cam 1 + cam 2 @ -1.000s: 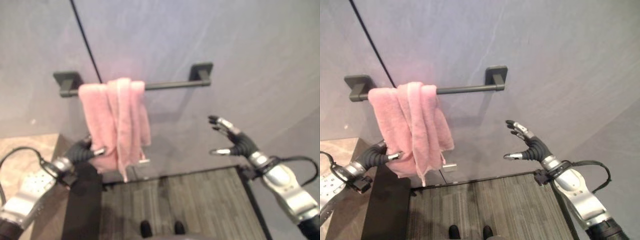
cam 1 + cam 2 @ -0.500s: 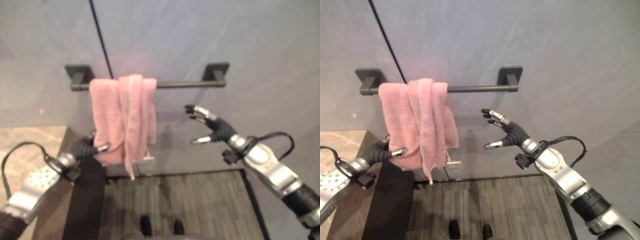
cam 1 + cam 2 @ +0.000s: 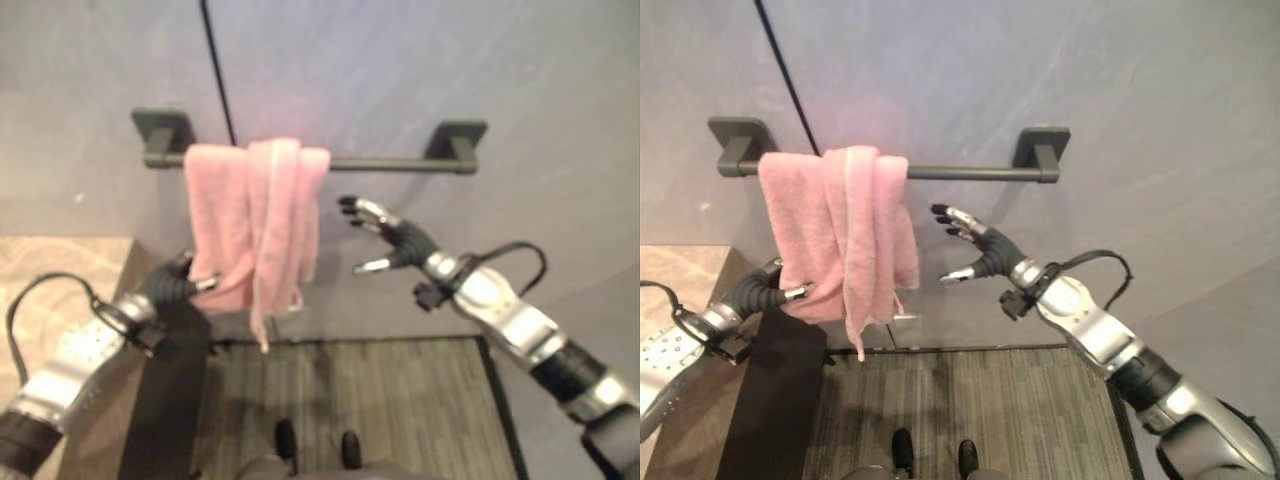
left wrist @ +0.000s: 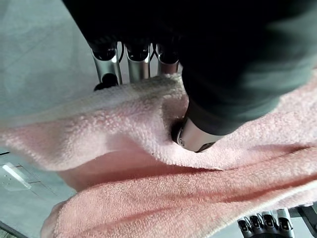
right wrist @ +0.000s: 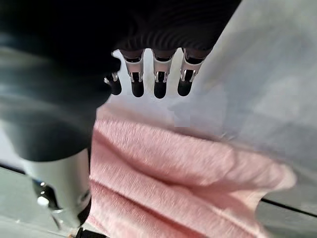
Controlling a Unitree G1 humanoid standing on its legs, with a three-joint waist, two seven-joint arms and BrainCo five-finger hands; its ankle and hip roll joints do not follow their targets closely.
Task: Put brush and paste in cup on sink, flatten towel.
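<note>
My left hand [image 3: 768,290] pinches the pink towel [image 3: 835,225] at centre left — my right hand [image 3: 975,252], fingers spread wide, is just right of it.

The pink towel [image 3: 840,235] covers the left part of the dark towel bar [image 3: 960,172]. The left hand [image 3: 765,290] has its fingers behind the towel's lower edge; its thumb tip is sunk in the cloth. The left forearm is cut off by the frame edge.

Bathroom: wall-mounted towel rail [image 3: 940,172], pink towel [image 3: 830,230].
</note>
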